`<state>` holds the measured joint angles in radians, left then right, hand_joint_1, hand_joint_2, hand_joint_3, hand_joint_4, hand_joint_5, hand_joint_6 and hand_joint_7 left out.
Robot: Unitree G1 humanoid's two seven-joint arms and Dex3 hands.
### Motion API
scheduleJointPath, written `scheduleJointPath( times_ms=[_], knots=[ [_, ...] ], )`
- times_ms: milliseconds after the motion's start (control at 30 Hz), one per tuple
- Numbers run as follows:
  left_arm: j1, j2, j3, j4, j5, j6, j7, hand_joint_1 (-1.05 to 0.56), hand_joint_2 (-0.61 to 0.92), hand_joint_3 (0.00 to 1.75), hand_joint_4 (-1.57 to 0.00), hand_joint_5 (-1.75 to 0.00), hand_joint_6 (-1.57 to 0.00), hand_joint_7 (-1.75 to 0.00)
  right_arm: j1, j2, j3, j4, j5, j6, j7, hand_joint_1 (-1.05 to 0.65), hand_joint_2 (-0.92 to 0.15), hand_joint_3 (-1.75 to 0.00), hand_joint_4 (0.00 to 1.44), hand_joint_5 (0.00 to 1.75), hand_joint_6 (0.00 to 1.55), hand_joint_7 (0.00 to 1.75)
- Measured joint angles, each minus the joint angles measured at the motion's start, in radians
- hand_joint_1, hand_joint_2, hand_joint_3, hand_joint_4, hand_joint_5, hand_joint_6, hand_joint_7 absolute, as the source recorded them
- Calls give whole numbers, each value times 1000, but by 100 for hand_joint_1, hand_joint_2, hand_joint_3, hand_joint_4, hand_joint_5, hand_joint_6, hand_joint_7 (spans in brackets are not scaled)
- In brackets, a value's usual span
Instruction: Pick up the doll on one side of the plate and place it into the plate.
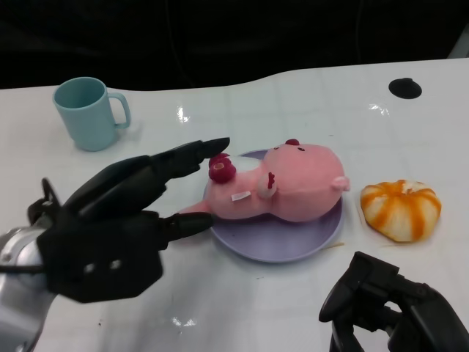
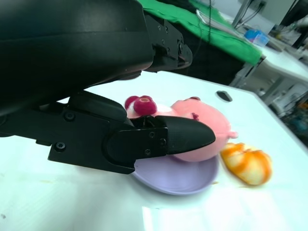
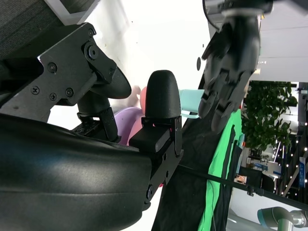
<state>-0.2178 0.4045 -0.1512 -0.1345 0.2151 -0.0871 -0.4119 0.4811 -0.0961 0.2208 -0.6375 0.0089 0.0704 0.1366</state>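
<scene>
I see the pink doll [image 1: 282, 185] lying in the purple plate [image 1: 293, 246], so I judge the placing step is finishing. My left hand [image 1: 121, 224] sits at the plate's 9 o'clock, fingers [image 1: 192, 155] spread, holding nothing. My right hand [image 1: 392, 304] rests at 5 o'clock, fingers curled, empty. Next I'd retract the left hand clear of the doll

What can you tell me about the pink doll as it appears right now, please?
The pink doll is a soft plush animal, lying on its side across the purple plate, its body overhanging the rim slightly. It has a rounded body, a small ear, red stitched marks, a white tag and a dark red flower-like piece at the end nearest the left hand. That hand's spread fingers reach that end from either side; whether they touch it cannot be told.
</scene>
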Motion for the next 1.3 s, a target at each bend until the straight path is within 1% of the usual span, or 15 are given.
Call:
scheduleJointPath(
  times_ms=[33, 100, 167, 333, 367, 400, 433, 467, 500, 600, 700, 800, 1000, 1100, 1300],
  knots=[
    [26, -12, 17, -11, -29, -12, 6, -76, 92, 24, -33, -28, -33, -9, 0, 0, 0, 0, 0, 0, 0, 3, -47, -129, 66, 175, 58, 150],
    [76, -29, 45, -29, -75, -28, 15, -65, 92, 19, -32, -54, -44, -8, -1, 0, 0, 1, 0, 0, 1, 3, -47, -129, 66, 175, 58, 150],
    [123, -46, 72, -44, -113, -51, 26, -54, 92, 17, -33, -69, -52, -9, -2, 0, 0, 1, 1, 0, 1, 3, -46, -129, 66, 175, 58, 150],
    [246, -96, 116, -81, -221, -80, 37, -28, 92, 17, -49, -87, -71, -18, -3, 1, 1, 2, 0, 0, 0, 3, -47, -129, 66, 175, 58, 149],
    [272, -106, 124, -100, -256, -57, 36, -21, 87, 30, -53, -94, -77, -22, -4, 1, 1, 2, 0, 0, 0, 3, -47, -129, 66, 175, 58, 149],
    [293, -115, 131, -121, -297, -17, 36, -13, 71, 67, -60, -102, -83, -31, -4, 1, 1, 2, 0, 0, 0, 3, -47, -129, 66, 175, 58, 149],
    [311, -124, 139, -144, -340, 35, 36, -9, 62, 89, -65, -107, -86, -39, -5, 1, 1, 3, 0, 0, 0, 3, -47, -129, 66, 175, 58, 149],
    [326, -130, 146, -168, -378, 89, 36, -7, 57, 102, -68, -109, -87, -45, -6, 1, 1, 3, 0, 0, 0, 3, -47, -128, 66, 175, 58, 149],
    [339, -132, 153, -193, -408, 140, 36, -5, 53, 115, -76, -119, -90, -62, -8, 1, 1, 4, 0, 0, 0, 3, -47, -129, 66, 175, 58, 150],
    [372, -143, 175, -277, -484, 297, 60, -3, 53, 127, -77, -149, -81, -110, -12, 1, 2, 7, 1, 0, 1, 3, -46, -129, 67, 175, 58, 150],
    [408, -149, 190, -358, -545, 429, 90, -4, 55, 125, -74, -168, -72, -138, -15, 2, 3, 12, 0, 0, 0, 4, -46, -130, 67, 175, 58, 149],
    [442, -151, 200, -399, -570, 491, 107, -5, 58, 119, -76, -174, -70, -147, -15, 2, 3, 13, 1, 0, 0, 3, -45, -131, 66, 175, 58, 149],
    [489, -157, 202, -432, -576, 525, 120, -4, 60, 116, -78, -175, -71, -150, -13, -1, -1, 16, 0, -2, 1, 5, -42, -136, 67, 175, 59, 149],
    [498, -170, 194, -408, -564, 493, 119, -6, 57, 117, -81, -175, -72, -153, -13, -3, -13, 21, 6, -4, 6, 5, -42, -135, 67, 175, 58, 149],
    [485, -183, 171, -275, -557, 402, 84, -5, 48, 132, -87, -175, -77, -158, -10, -12, -35, 36, 19, -20, 22, 9, -41, -137, 68, 175, 59, 149]
  ],
)
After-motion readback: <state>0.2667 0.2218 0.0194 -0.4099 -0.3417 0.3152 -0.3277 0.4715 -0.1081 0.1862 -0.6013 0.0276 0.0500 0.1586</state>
